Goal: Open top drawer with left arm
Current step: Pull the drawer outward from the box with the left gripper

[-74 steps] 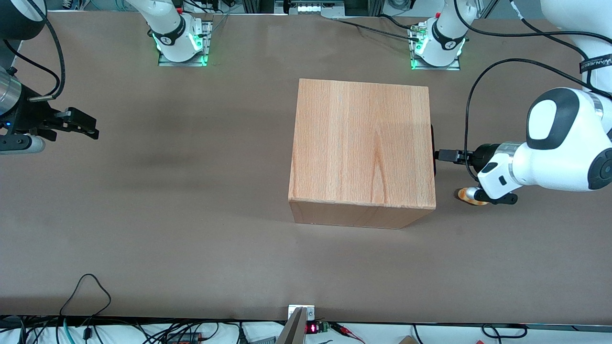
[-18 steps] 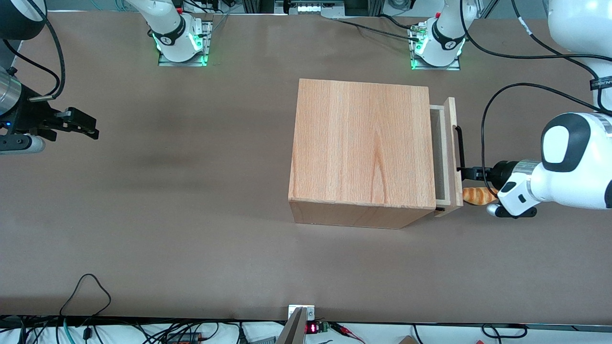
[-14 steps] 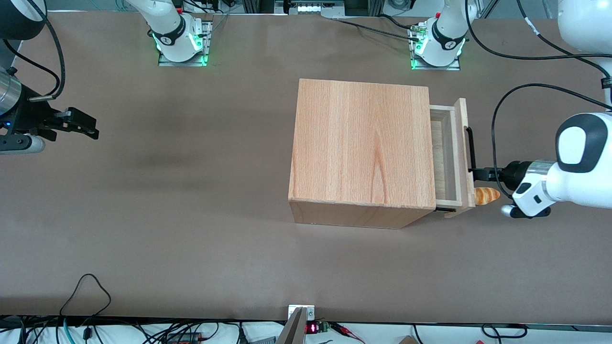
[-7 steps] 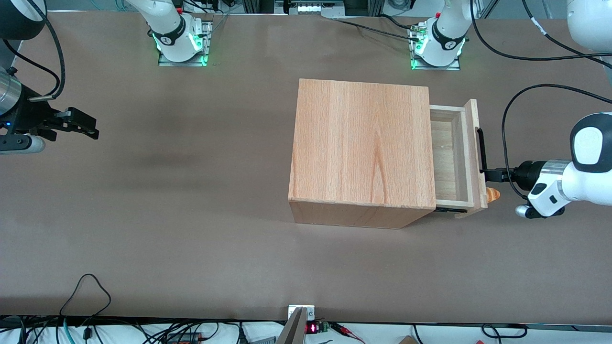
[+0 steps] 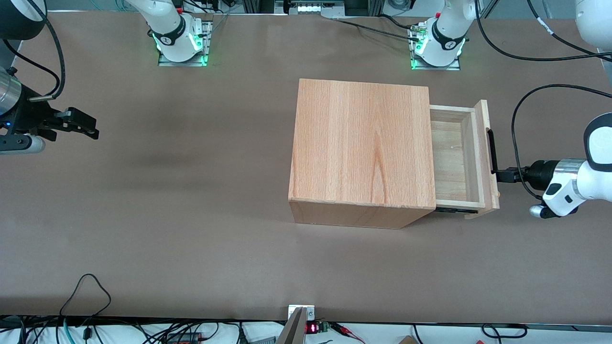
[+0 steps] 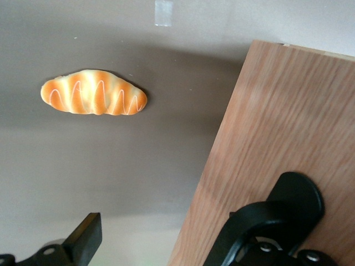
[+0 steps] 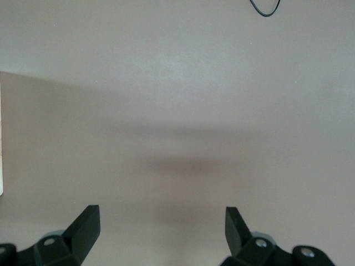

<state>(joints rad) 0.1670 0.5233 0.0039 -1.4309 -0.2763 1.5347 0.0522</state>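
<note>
The top drawer [image 5: 486,143] stands pulled well out of the wooden cabinet [image 5: 363,143], its pale tray showing nothing inside. A slim black bar handle [image 5: 491,150] runs along its front panel. My left arm's gripper [image 5: 503,176] is at the handle's end nearer the front camera and touches it. In the left wrist view the gripper [image 6: 163,227] is open. One finger [image 6: 86,235] hangs over bare table, and the other sits against the handle [image 6: 294,194] on the front panel [image 6: 277,122].
A toy croissant [image 6: 94,92] lies on the brown table in front of the drawer, almost hidden under the front panel in the front view. Both arm bases [image 5: 437,45] stand along the table's edge farthest from the front camera.
The drawer has slid farther out of the cabinet toward the working arm's end. My gripper moved back with the handle. The front panel now covers most of the croissant.
</note>
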